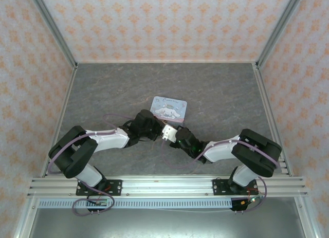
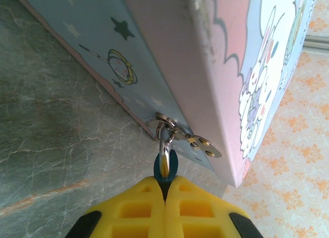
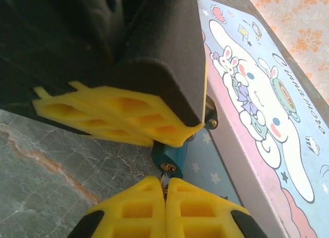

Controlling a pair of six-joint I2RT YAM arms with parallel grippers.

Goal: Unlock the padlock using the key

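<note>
Grey marble worktop [image 1: 103, 89] carried tin [image 1: 169, 107]. Left claw [image 2: 164, 180] sat clamped on padlock [image 2: 165, 165]; right claw [image 3: 165, 189] pinched key [image 3: 164, 179] at keyhole. Best practice: rotate key about own axis, padlock held rigid.

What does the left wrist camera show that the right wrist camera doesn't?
Left wrist: the padlock's shackle threaded through the hasp, seen from the left tool pinching it. Right wrist: the right tool shut on the key at the padlock's base. Both: padlock, left tool, cartoon tin, marbled table.
</note>
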